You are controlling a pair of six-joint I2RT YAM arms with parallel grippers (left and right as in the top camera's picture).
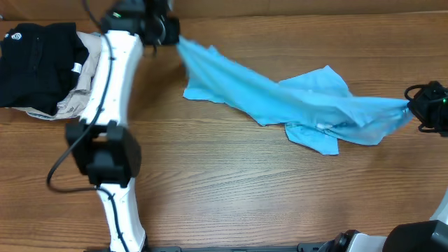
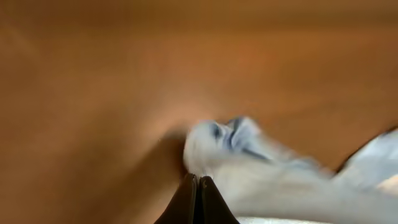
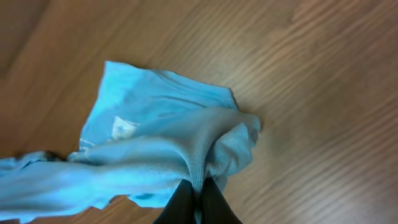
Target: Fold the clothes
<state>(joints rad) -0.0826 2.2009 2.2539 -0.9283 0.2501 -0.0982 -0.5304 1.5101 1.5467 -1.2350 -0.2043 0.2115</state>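
The sky-blue T-shirt (image 1: 294, 101) is stretched across the wooden table between my two grippers, crumpled and sagging in the middle. My left gripper (image 1: 171, 33) at the far back is shut on its left end. In the blurred left wrist view the cloth (image 2: 249, 162) bunches at the fingertips (image 2: 198, 180). My right gripper (image 1: 414, 106) at the right edge is shut on the shirt's other end. In the right wrist view the fabric (image 3: 161, 143) is pinched between the fingers (image 3: 198, 186). No lettering shows.
A black garment with a small white logo (image 1: 35, 59) lies on a beige garment (image 1: 73, 98) at the back left, beside the left arm (image 1: 112, 84). The table (image 1: 245, 189) is brown wood.
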